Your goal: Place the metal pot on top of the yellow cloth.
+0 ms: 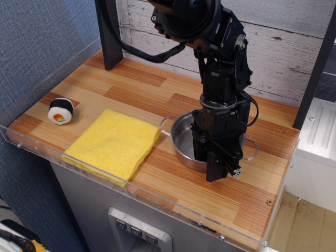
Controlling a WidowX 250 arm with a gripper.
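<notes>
The metal pot (181,140) stands on the wooden table right of centre, with one wire handle at its left and one at its right. My gripper (212,161) points down over the pot's near right rim. One finger is inside the pot and the other outside, and they are closed on the rim. The arm hides most of the pot's inside. The yellow cloth (114,143) lies flat near the table's front left, a short gap left of the pot, with nothing on it.
A black-and-white sushi roll toy (61,111) sits at the far left. A black post (107,31) stands at the back left. A clear acrylic lip (157,197) runs along the table's front and left edges. A wood-plank wall is behind.
</notes>
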